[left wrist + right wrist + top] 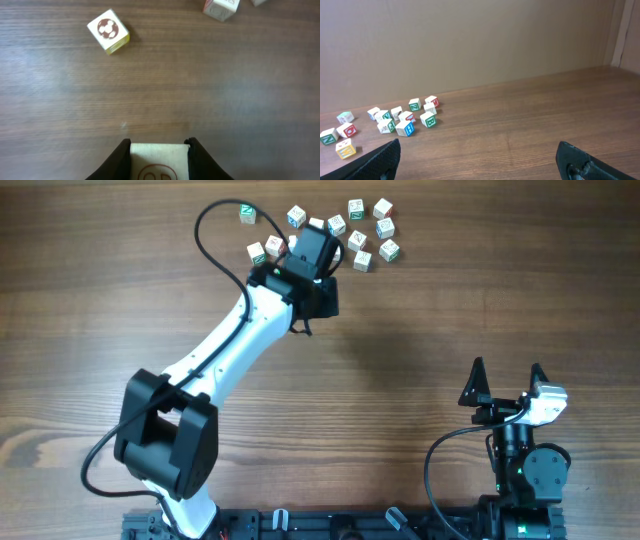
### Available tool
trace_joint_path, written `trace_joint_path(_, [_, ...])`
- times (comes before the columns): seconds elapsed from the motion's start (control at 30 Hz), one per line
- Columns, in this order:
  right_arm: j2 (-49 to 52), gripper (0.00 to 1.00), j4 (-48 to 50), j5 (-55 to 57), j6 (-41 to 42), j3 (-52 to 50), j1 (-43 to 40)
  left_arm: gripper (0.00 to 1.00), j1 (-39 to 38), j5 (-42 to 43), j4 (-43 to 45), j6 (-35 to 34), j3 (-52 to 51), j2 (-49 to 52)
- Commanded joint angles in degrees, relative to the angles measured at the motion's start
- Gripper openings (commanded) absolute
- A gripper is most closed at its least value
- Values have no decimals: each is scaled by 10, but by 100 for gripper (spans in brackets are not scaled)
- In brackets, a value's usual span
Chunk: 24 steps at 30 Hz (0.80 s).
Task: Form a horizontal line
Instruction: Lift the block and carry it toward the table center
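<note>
Wood-grain counter [420, 330]: at near right, the right fingers [479, 383] stand spread, empty. Farther off, the left fingers [117, 160] clamp a white cube [159, 162], its red circled mark cropped and unreadable. Beyond lie loose cubes [357, 240]; no horizontal line shows yet. Next, seemingly: set this cube down alone on the bare counter.

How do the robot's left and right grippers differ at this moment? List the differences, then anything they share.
The left gripper is shut on a white cube; the right gripper is open and empty. The left gripper reaches out to the loose cubes at the far side of the table; the right gripper sits back near its base. Both have black fingers.
</note>
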Motion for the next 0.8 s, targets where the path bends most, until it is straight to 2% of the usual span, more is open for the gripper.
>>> trace_joint_path(0.0, [-5,100,2,-7,-10,0,-2,25,-4,-23,58,-56,-56,11])
trace_joint_path(0.23, [-5,100,2,-7,-10,0,-2,25,-4,-28,155,-62,-114,37])
trace_joint_path(0.47, [-5,100,2,-7,-10,-1,-2,24,-9,-46,179,-62,-116,79])
trace_joint_path(0.53, [-5,100,2,-7,-10,0,-2,24,-15,-75,196,-62,-116,94])
trace_joint_path(0.77, [-5,100,2,-7,-10,0,-2,25,-26,-105,233,-60,-116,99])
